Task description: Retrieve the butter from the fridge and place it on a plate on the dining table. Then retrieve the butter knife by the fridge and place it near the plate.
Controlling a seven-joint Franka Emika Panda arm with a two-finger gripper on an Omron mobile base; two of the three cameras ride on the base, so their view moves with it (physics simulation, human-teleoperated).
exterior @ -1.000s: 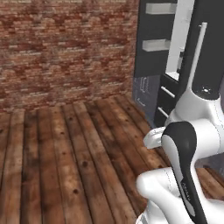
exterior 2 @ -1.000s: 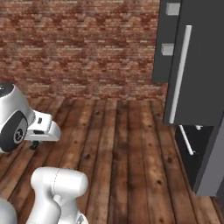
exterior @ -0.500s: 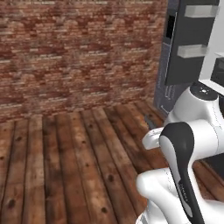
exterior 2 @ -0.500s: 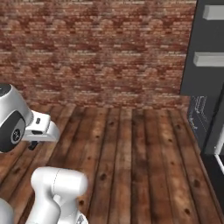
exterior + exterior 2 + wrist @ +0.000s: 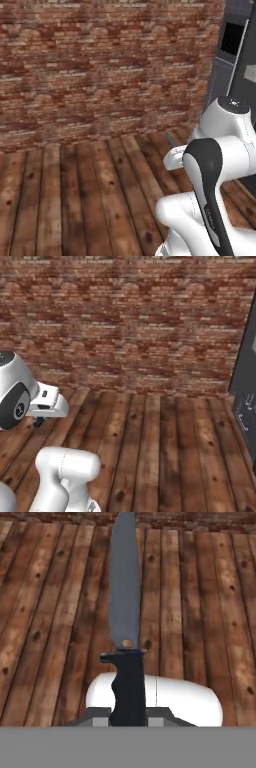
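The butter knife (image 5: 125, 612) has a long grey blade and a dark, nearly black handle. In the hand view it points away over the floor planks. My gripper (image 5: 128, 718) is shut on that handle, with the blade sticking out past the fingertips. In the right base view the gripper (image 5: 39, 420) hangs low at the left, above the floor. The fridge (image 5: 236, 60) is a dark slab at the right edge of the left base view, and its icon panel (image 5: 247, 406) shows at the right edge of the right base view. The butter, the plate and the dining table are out of view.
A red brick wall (image 5: 125, 326) stands straight ahead across both base views. Brown wooden floor planks (image 5: 75, 195) run from the wall toward the base. My own white arm (image 5: 220, 165) takes up the lower right of the left base view.
The whole picture has shifted: the base has turned, so the fridge has slid to the right edge and the brick wall now faces me. The knife stays in the shut gripper.
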